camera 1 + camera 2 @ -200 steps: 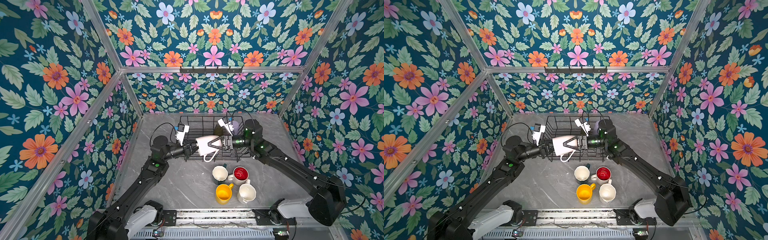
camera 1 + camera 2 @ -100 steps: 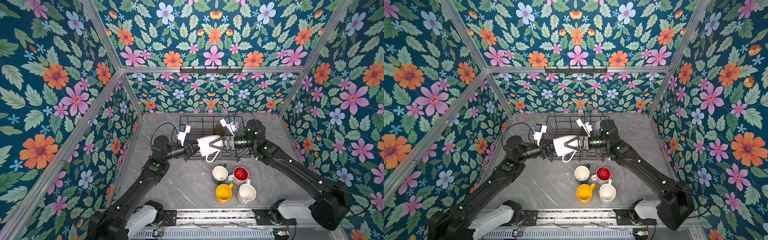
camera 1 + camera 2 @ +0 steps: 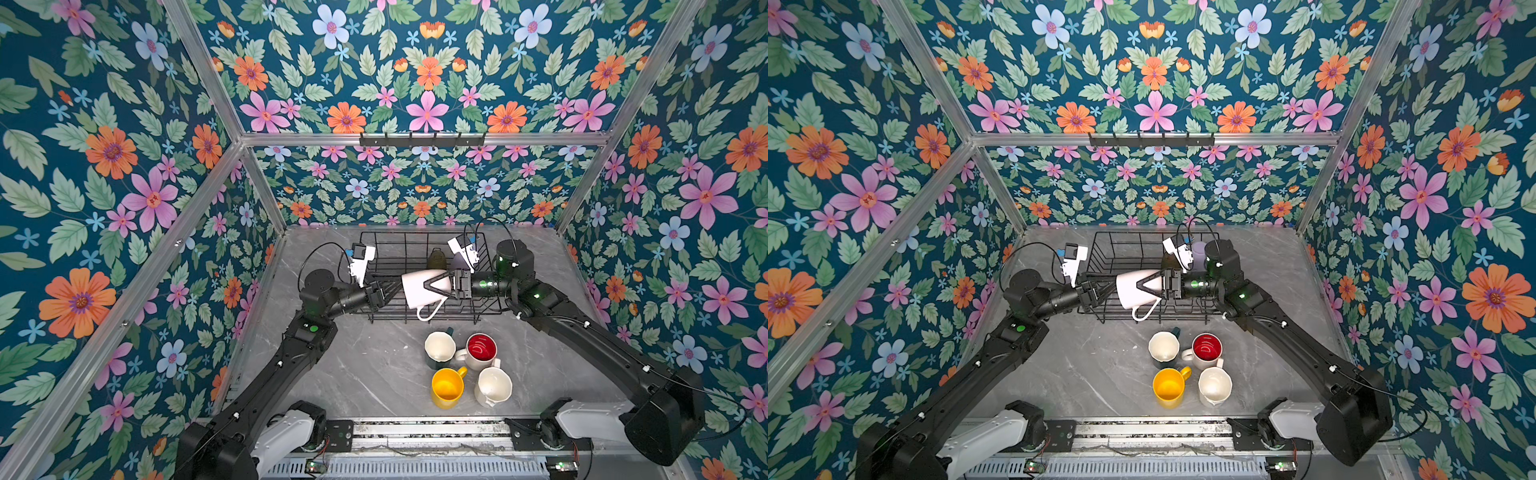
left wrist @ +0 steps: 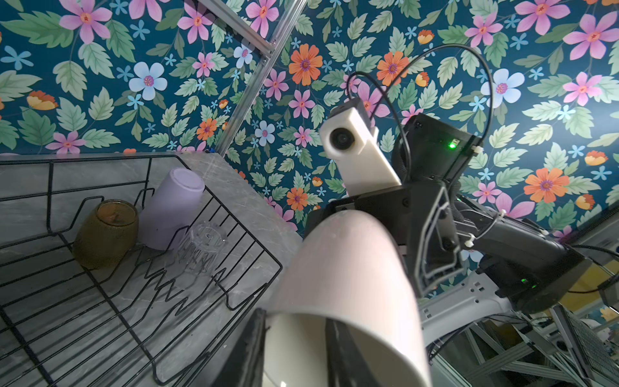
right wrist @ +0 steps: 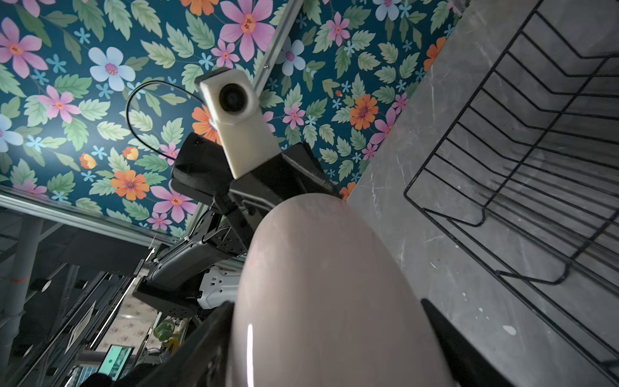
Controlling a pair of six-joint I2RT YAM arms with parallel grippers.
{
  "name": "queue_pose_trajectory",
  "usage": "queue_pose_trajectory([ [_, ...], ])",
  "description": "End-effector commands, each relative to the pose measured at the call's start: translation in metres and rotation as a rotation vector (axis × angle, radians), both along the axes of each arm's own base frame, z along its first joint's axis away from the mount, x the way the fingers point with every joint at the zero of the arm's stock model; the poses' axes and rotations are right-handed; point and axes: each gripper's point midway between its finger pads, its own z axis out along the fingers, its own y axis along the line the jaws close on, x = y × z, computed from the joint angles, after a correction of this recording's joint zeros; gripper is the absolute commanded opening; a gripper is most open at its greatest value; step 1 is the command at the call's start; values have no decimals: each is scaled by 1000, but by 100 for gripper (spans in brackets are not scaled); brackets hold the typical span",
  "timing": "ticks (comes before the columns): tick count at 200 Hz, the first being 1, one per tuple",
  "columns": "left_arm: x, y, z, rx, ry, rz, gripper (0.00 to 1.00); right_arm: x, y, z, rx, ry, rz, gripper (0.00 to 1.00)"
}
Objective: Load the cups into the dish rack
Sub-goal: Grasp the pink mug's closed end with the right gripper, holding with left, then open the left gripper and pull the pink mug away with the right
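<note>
- Pink mug [image 3: 413, 297] lies sideways in the air over the front half of the rack [image 3: 399, 249], handle hanging down.
- Right end effector [image 3: 430, 286] is clamped on its body.
- Left end effector [image 3: 395, 287] sits at the mouth, fingers parted, one inside the rim and one outside.
- Olive glass [image 4: 105, 234], lilac tumbler [image 4: 170, 211] and clear glass [image 4: 201, 249] crowd the rack's back right corner.
- Green mug [image 3: 439, 347], red-lined mug [image 3: 481, 347], yellow mug [image 3: 448, 387] and white mug [image 3: 493, 386] cluster on the surface [image 3: 353, 365] just before the rack.
</note>
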Motion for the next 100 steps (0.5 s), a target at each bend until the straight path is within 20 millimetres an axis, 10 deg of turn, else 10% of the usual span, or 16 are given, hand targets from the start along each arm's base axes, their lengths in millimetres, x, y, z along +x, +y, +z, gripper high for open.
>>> queue_pose_trajectory([
  [1,-1,1,11,-11,-50,-1,44,3,-5,6,-4,-33,-30,0],
  [45,4,12,2,54,-50,87,76,10,-36,5,-106,-59,-145,0],
  [100,27,50,-7,161,-59,380,89,16,-64,-5,-299,-95,-257,0],
])
